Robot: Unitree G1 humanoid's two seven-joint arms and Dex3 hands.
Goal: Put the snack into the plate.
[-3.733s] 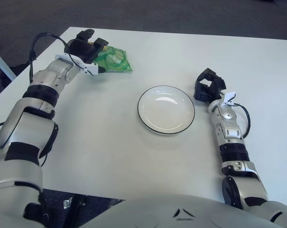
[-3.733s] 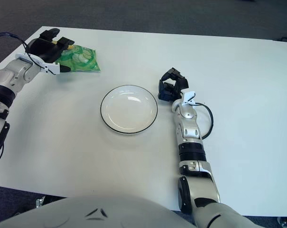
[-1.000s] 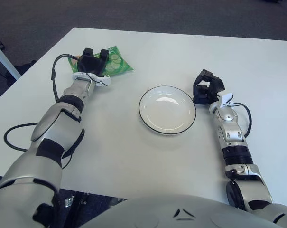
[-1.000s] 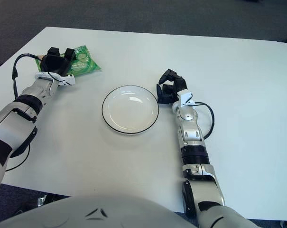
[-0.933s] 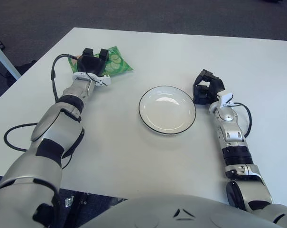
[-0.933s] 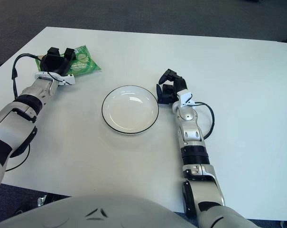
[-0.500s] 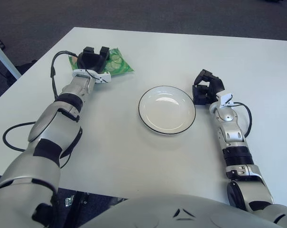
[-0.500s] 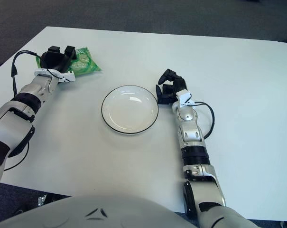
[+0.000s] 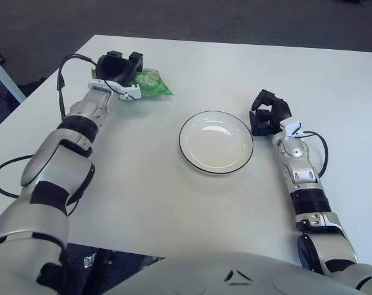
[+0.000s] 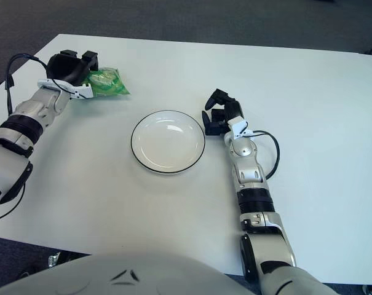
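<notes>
The snack [image 9: 151, 82] is a green packet at the far left of the white table [image 9: 173, 196]. My left hand [image 9: 118, 66] sits over its left end with the fingers open. The packet's right part sticks out from under the hand toward the plate. The white plate [image 9: 216, 142] with a dark rim stands at the table's middle and holds nothing. My right hand [image 9: 267, 112] shows just right of the plate's rim, fingers curled, holding nothing.
A black cable [image 9: 63, 74] loops from my left wrist along the forearm. The table's left edge [image 9: 32, 98] runs close behind the left arm, with dark floor beyond it.
My left hand has shifted a little up and away over the snack and its wrist has risen. The packet looks more bunched under the hand. Plate and right hand have not moved.
</notes>
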